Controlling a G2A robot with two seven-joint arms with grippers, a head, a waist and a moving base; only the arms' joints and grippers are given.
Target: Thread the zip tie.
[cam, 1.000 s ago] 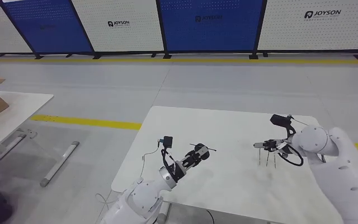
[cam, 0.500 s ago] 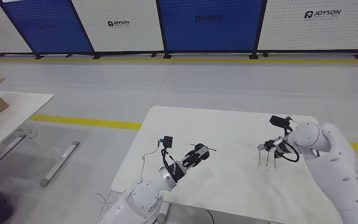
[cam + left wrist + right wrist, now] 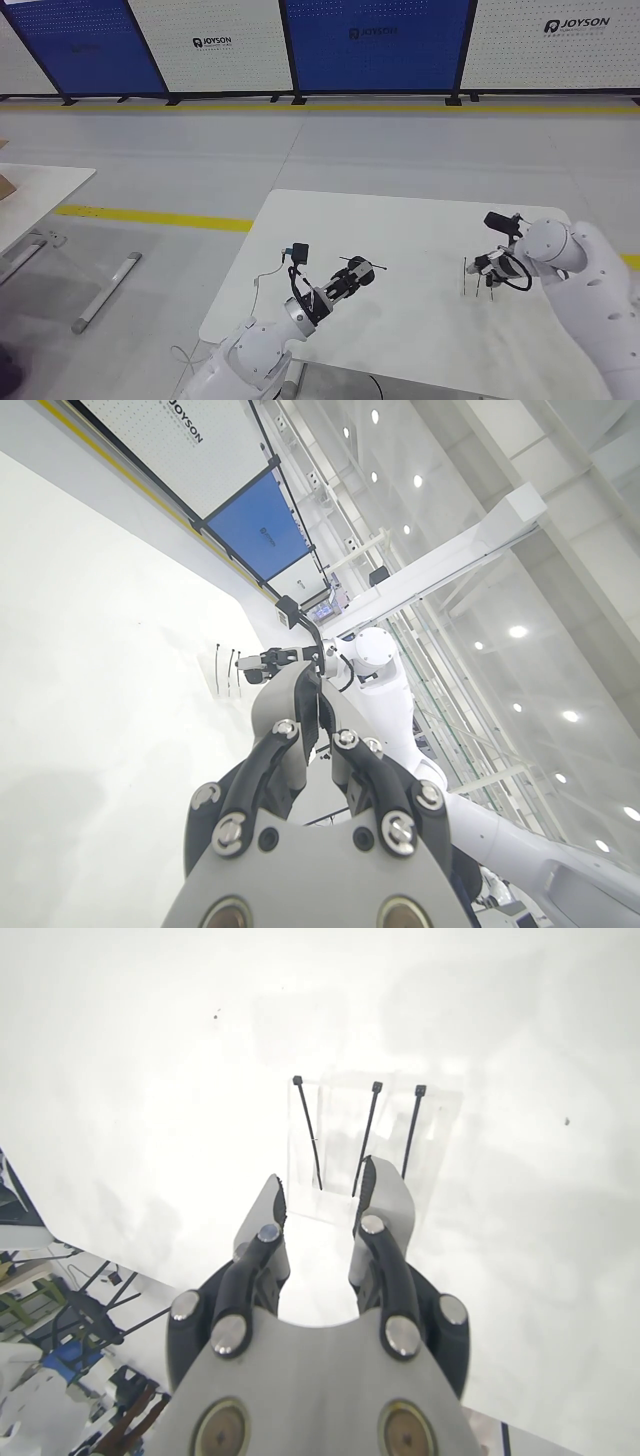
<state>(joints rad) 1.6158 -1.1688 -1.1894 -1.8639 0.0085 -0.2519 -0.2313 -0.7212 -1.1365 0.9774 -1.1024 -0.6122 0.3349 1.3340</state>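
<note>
On white bench, toward its right side: clear sheet with three black ties, lying flat, nearly parallel, slightly fanned. Just above near edge of sheet, right hand, partly closed, fingers still apart, gripping nothing; tip of one finger covering tail of right tie in right wrist view. Well apart, over left front part of bench, left hand, clenched on held tie. Behind bench: grey floor, yellow line, blue and white perforated panels; second white table at far left.

Sheet glossy, see-through, rectangular. Ties thin, narrow strips with small square heads. Pads black and ribbed, outer finger shells smooth grey.

Long axis of three ties running away from right hand, heads at far end, tails toward it. Held tie with long axis across bench, free end toward right arm.
</note>
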